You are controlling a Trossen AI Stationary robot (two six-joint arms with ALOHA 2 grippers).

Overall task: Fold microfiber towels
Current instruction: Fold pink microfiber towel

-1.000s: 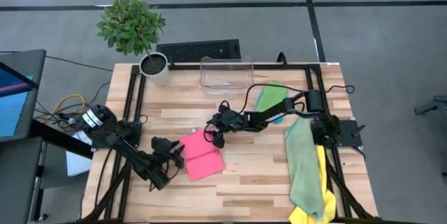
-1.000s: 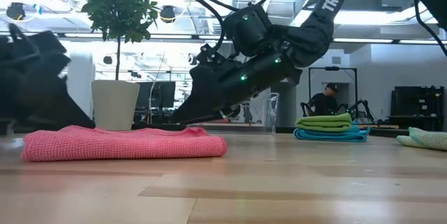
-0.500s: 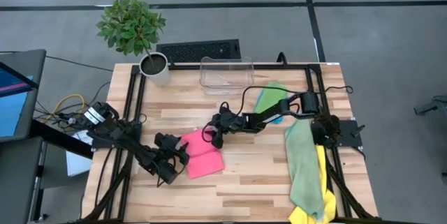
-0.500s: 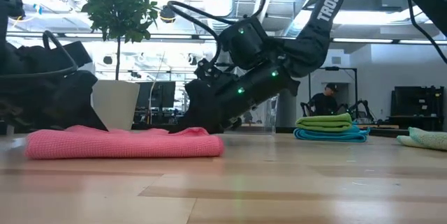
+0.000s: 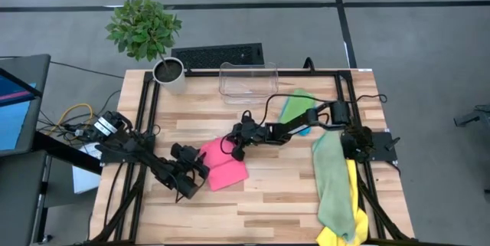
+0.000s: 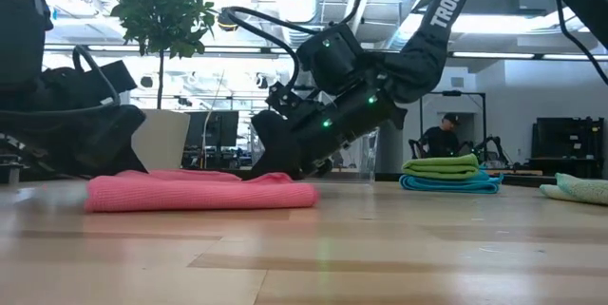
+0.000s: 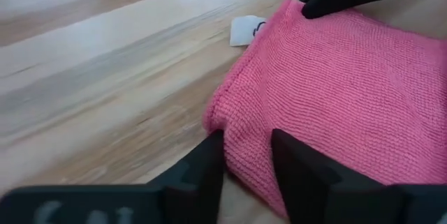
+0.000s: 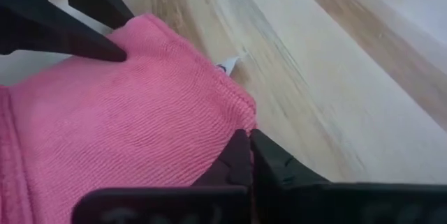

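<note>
While both arms work the pink towel [image 5: 224, 163] near the middle of the table [image 5: 260, 204], from above we see it has shifted slightly from a moment ago, so the fold looks under way. At table height, the right gripper [image 6: 285, 164] sits lower on its far corner. Through the left wrist camera, the left gripper [image 7: 246, 160] is closing on the near corner with half-closed fingers. Through the right wrist camera, the right gripper [image 8: 249, 155] is pressed together on the towel's edge.
</note>
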